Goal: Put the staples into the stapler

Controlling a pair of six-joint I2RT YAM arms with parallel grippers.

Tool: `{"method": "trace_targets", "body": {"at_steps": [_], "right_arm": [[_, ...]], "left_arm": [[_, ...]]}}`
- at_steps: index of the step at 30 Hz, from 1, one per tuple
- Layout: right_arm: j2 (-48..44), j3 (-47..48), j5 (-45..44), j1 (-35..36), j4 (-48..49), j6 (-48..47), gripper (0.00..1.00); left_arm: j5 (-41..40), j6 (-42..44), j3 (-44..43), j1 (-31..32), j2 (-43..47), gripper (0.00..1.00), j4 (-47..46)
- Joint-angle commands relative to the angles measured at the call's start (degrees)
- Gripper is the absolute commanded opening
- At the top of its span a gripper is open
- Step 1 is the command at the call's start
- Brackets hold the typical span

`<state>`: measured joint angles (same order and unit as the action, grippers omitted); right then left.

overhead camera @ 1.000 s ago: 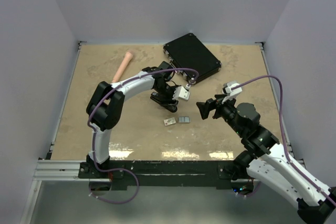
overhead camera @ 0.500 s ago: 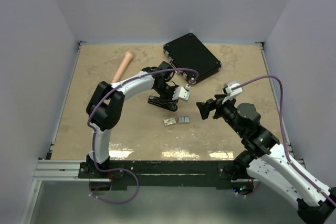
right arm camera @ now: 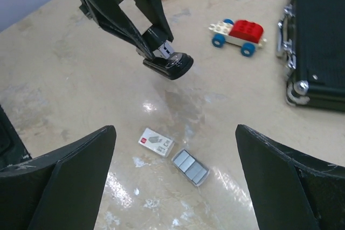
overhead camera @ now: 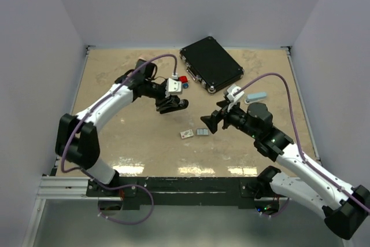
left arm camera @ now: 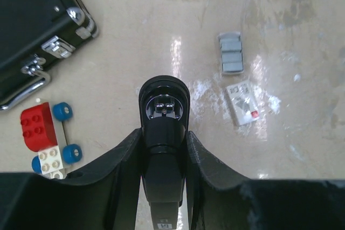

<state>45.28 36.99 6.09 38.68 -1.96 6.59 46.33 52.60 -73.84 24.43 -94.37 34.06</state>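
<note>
The stapler (overhead camera: 173,105) is small and black with a rounded nose. It is clamped between the fingers of the left hand (left arm camera: 164,144) and held tilted, nose down, clear of the surface, beyond the small white box (overhead camera: 187,134) on its far side. The staples (overhead camera: 202,133) are a flat silvery-grey strip in three blocks, lying flat just beside that box, not touching it.

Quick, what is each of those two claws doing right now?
Left gripper: closed on the black stapler.
Right gripper: open, holding nothing.
</note>
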Motion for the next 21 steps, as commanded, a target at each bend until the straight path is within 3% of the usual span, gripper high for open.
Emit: {"method": "trace_targets", "body": {"at_steps": [1, 10, 14, 21], "right_arm": [[2.79, 3.87, 11.66, -0.09, 9.33, -9.28, 0.98], [12.63, 7.47, 27.21, -0.09, 16.54, -15.29, 0.98], [15.98, 9.67, 31.70, -0.09, 17.16, -16.96, 0.98], [20.72, 13.45, 37.33, 0.00, 15.94, -18.54, 0.92]], "left_arm": [[11.67, -9.43, 8.00, -1.75, 12.42, 0.00, -14.35], [15.36, -29.11, 20.22, -2.36, 26.06, 0.00, -35.27], [17.22, -41.67, 25.14, -2.36, 29.94, 0.00, -48.88], [19.42, -45.74, 27.79, -2.36, 32.84, 0.00, -51.91]]}}
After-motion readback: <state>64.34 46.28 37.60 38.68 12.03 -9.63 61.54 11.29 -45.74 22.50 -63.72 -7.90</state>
